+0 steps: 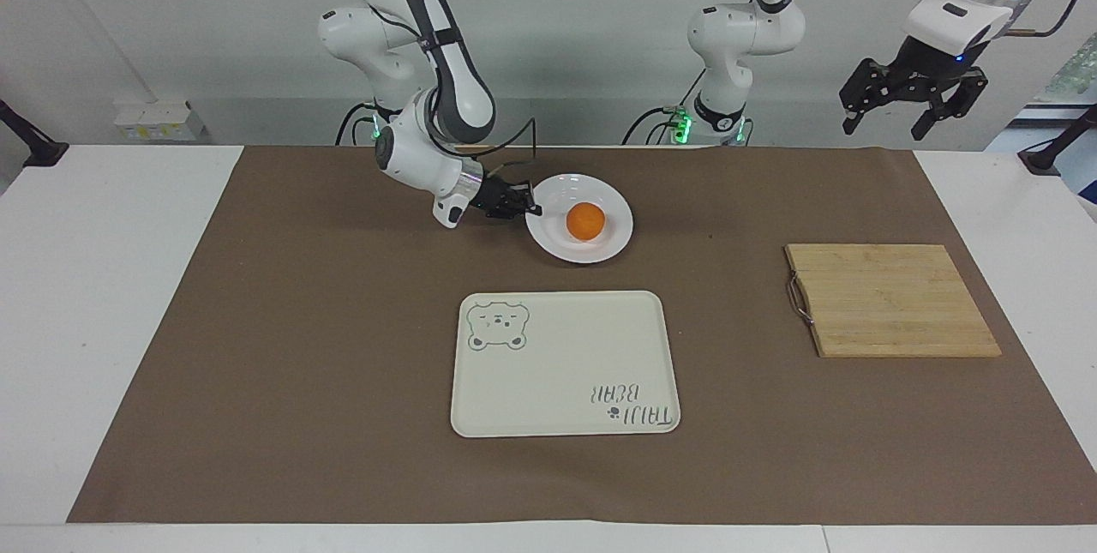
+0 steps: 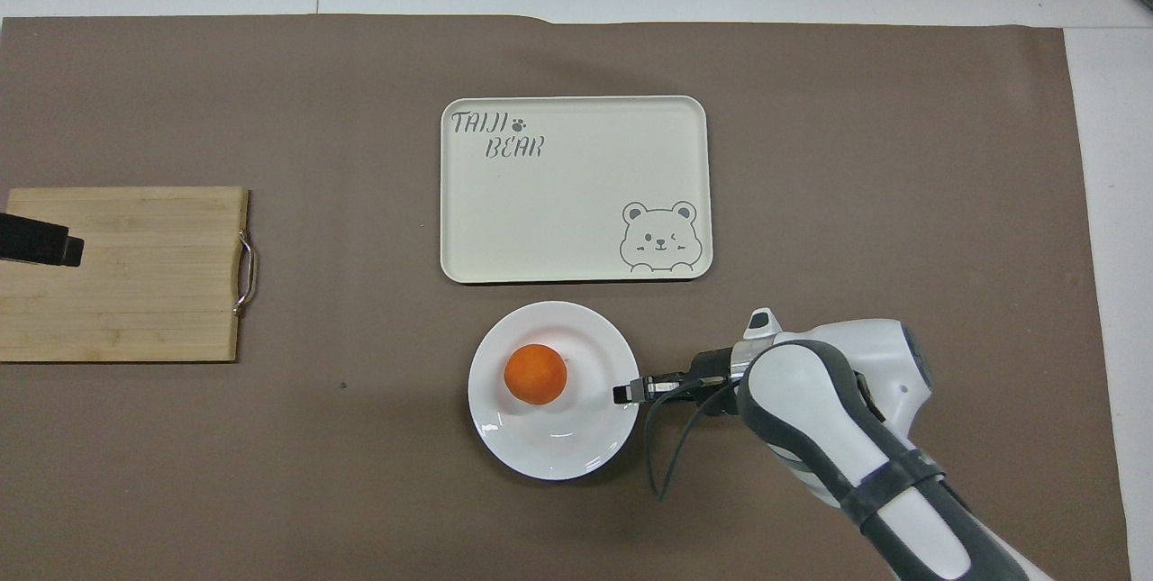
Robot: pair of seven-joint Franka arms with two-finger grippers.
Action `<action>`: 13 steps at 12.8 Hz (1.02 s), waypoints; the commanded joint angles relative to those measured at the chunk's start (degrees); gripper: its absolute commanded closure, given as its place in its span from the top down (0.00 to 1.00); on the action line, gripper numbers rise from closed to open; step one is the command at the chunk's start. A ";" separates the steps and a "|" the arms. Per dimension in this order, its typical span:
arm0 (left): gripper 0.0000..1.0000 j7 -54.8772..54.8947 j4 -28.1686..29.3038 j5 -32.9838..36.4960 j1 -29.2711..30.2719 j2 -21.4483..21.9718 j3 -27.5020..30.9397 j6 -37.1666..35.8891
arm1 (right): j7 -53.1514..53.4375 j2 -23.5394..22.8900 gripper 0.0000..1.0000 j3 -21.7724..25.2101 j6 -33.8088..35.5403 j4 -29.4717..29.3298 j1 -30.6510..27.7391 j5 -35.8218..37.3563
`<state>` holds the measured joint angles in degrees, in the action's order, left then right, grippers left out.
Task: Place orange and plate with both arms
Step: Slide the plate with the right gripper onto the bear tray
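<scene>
- Counted: one orange point(image 1: 586, 221), one plate point(image 1: 614, 237), one bear-print tray point(image 1: 566, 362), one cutting board point(image 1: 891, 299), two arms, all on or over one counter point(image 1: 257, 321).
- The orange, round and without a long axis, sits in the plate, which lies nearer the robots than the tray.
- Right gripper point(image 1: 519, 201): fingers closed on the plate's rim at the right arm's end.
- Left gripper point(image 1: 911, 103): fingers spread, holding nothing, raised above the counter's edge near the cutting board.
- The overhead view shows only a finger point(image 2: 36, 241) of the left gripper over the board; the facing view shows it whole.
</scene>
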<state>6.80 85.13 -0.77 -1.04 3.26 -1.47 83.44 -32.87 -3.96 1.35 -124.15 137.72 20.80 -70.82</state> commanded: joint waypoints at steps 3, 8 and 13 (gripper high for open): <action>1.00 0.76 1.18 -0.55 -4.23 1.14 6.12 1.02 | -1.76 -4.21 0.00 -0.21 3.14 -7.19 -4.89 -4.41; 1.00 0.41 1.44 -0.90 -3.53 1.14 5.95 0.41 | 4.30 -10.79 0.00 -0.03 -7.40 -17.81 -4.37 -5.03; 1.00 0.41 1.44 -0.90 -3.53 1.14 5.95 0.41 | 6.50 -22.13 0.00 -0.03 -8.47 -30.30 -5.16 -4.94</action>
<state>7.11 85.20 -1.22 -3.56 3.26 3.51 83.49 -28.14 -21.25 1.68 -132.40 113.21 16.08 -75.02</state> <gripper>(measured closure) 0.000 0.934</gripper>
